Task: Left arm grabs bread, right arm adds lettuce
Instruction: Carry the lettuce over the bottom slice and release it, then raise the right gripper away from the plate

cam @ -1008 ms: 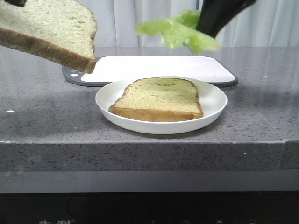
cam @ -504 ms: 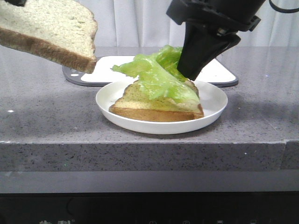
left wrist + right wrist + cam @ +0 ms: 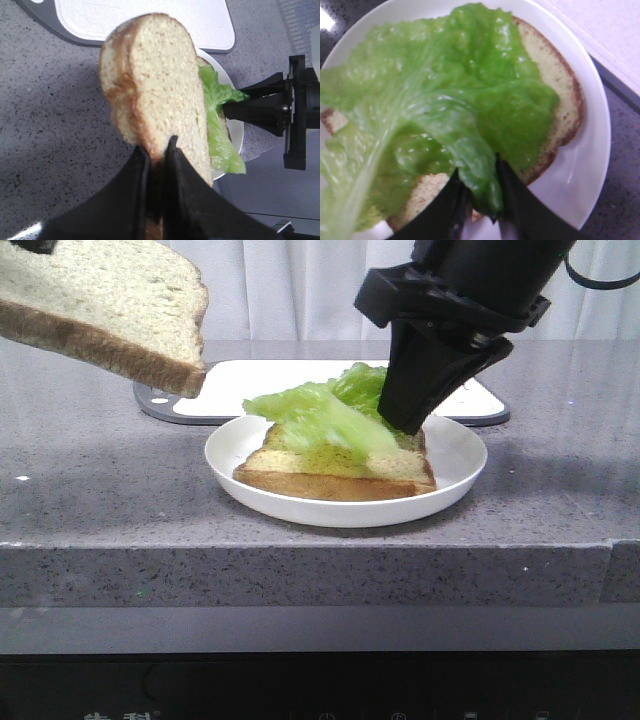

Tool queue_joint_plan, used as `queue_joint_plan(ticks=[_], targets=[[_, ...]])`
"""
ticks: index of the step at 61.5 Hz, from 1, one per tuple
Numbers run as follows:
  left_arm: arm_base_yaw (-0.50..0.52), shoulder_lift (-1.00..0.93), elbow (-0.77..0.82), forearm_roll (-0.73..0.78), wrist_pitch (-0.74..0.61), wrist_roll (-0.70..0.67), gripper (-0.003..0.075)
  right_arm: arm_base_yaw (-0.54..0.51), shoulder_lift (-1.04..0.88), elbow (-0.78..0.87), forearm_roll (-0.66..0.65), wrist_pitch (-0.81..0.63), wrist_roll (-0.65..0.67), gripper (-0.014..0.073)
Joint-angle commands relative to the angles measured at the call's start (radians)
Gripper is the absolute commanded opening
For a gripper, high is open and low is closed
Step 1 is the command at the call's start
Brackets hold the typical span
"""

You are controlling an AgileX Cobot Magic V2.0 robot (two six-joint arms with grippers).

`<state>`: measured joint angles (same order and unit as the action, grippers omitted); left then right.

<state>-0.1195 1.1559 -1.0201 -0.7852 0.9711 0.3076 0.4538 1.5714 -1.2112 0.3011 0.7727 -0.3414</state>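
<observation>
We saw a bread slice (image 3: 110, 310) with pale yellowish, finely speckled crumb and golden-brown crust, and the same colours on the second slice (image 3: 335, 468) under bright light-green lettuce (image 3: 315, 415) with paler veins. The plate (image 3: 455, 455) was plain white, the cutting board (image 3: 270, 380) white with a dark grey rim. The counter (image 3: 100, 490) was grey with fine flecks, and both grippers (image 3: 159, 165) (image 3: 405, 415) were matte black.

My right gripper (image 3: 402, 426) has come down from high above the worktop's far edge to the plated slice (image 3: 335, 462) — a second ago only its tip showed, the lettuce (image 3: 318, 415) dangling in the air. Since half a second ago the leaves have sunk flatter onto that slice — I still pinch a leafy fold.
</observation>
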Motion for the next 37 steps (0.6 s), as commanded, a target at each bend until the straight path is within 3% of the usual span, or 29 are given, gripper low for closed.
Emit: queue_joint_plan(ticks=[1,10,37], targets=[[0.001,-0.019,-0.025,-0.052,-0.035,0.001,-0.0019,-0.001,-0.039,-0.032,-0.017,-0.031,0.002,0.0313],[0.001,-0.019,-0.025,-0.052,-0.031,0.001,-0.0019,-0.001,-0.060,-0.055,-0.090,-0.011,0.070,0.0427],[0.001,-0.019,-0.025,-0.052,-0.033,0.001,-0.0019,-0.001,-0.205,-0.191,-0.139,0.160,0.089,0.0402]])
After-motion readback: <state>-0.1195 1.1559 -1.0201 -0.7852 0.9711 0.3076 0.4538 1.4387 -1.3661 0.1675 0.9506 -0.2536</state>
